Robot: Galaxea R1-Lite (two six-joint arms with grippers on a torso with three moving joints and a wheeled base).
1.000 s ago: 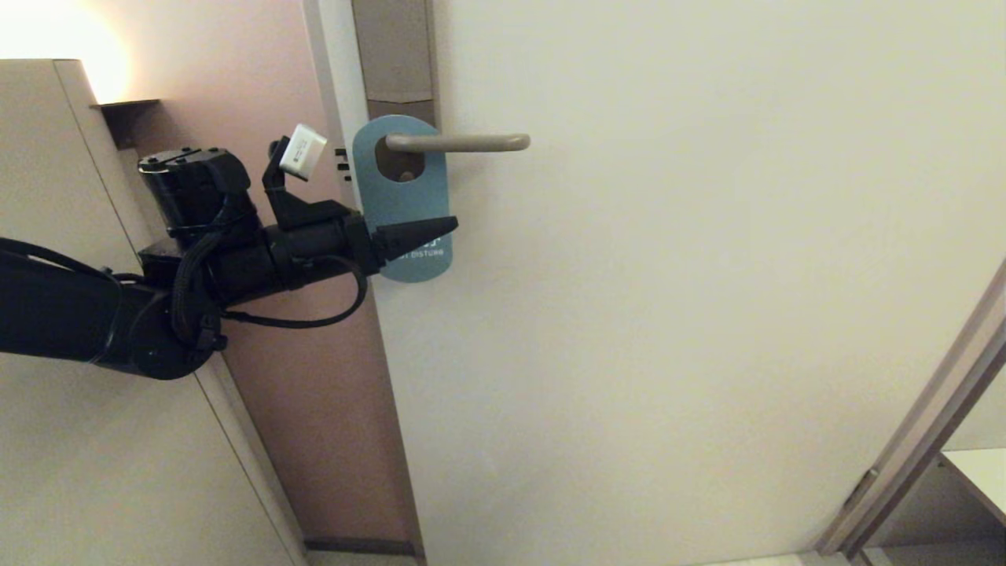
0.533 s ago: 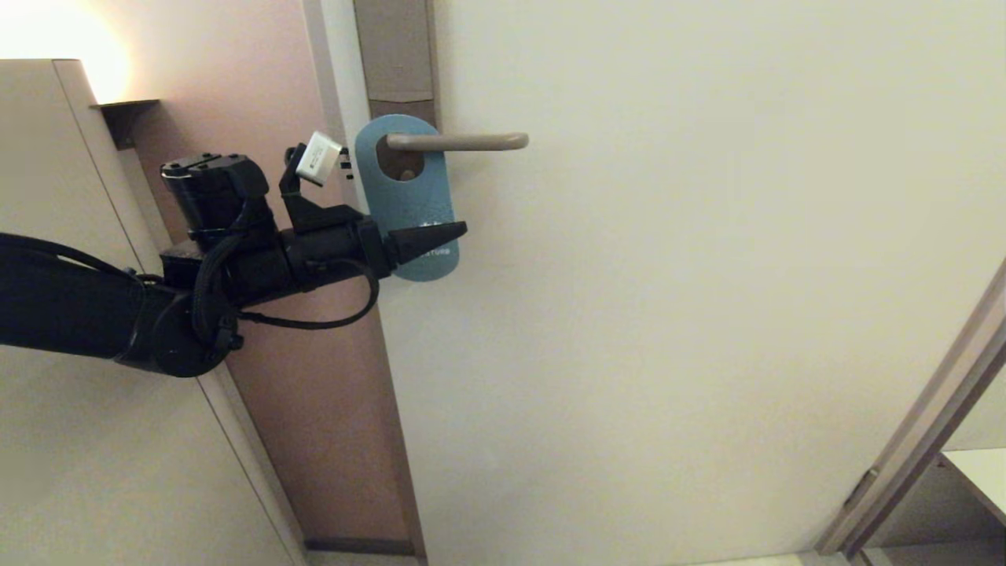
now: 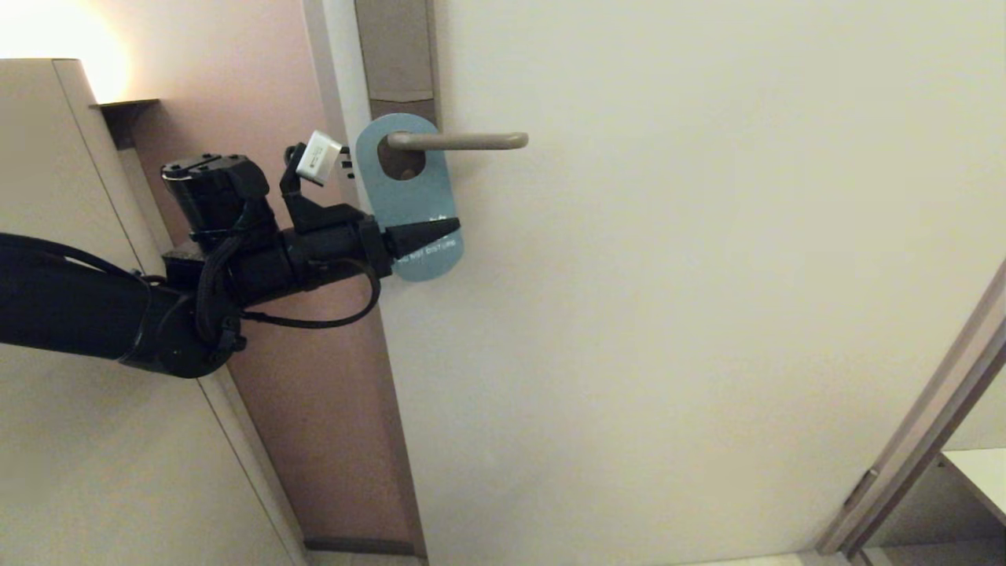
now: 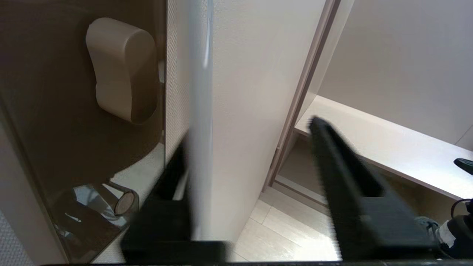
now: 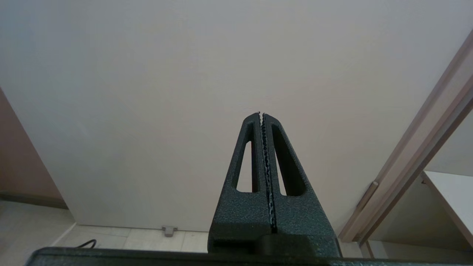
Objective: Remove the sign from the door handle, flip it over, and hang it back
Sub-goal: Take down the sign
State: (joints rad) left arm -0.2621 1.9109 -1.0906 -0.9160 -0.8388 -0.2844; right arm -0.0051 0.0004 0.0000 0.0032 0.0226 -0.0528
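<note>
Left arm comes in from the left of the head view, reaching level across the door edge. The left gripper [image 3: 449, 228] sits at the lower half of the sign [image 3: 407, 200], one finger showing in front of the blue face, just above the printed words. In the left wrist view the sign runs edge-on between the fingers [image 4: 334, 159]. The jaws are released, with a clear gap on the outer side and the inner finger close to the card, so nothing is pinched yet.

The sign hangs by its hole on the door handle [image 3: 464, 141], near the pivot end, blue side out and tilted a little, with its lower end swung towards the right.

For this step:
- Clench squarely on the flat faces, not on the rim. The card looks thin and will likely flex or slip if caught at an edge.
- Grip firmly before any pull.
- The handle's free end points right, so you'll need to slide the hole rightwards along the whole lever to clear the tip. Keep the card level with the lever so the hole doesn't snag.
- Don't press in towards the door [image 3: 668, 275], or the inner finger could scrape it.

The right gripper [image 5: 261, 115] is parked, fingers clenched together on nothing, pointing at bare door. It isn't in the head view
</note>
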